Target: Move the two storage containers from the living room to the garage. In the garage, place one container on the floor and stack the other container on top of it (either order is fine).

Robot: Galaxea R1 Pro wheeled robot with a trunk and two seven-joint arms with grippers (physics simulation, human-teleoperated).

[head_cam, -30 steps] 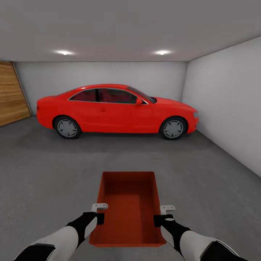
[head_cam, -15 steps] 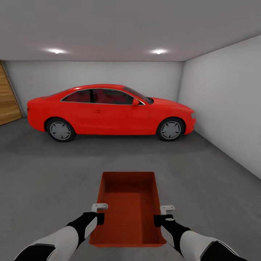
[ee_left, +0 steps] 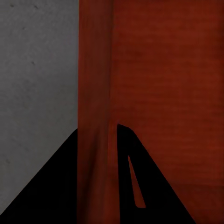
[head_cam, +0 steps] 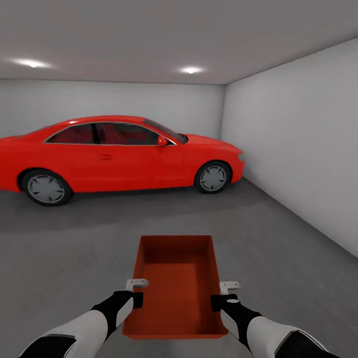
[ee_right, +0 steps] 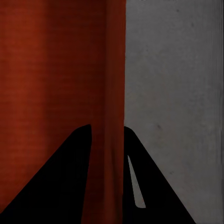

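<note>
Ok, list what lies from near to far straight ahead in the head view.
Left gripper and right gripper, each clamped on a side wall of the storage container → bare concrete floor → red car → white back wall.

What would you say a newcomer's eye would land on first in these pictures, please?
First the red car, parked side-on across the far end of the garage by the white walls. Next the orange-red storage container, carried low in front of the robot above the grey concrete floor. The left pincer and the right pincer each clamp one of its long side walls.
</note>
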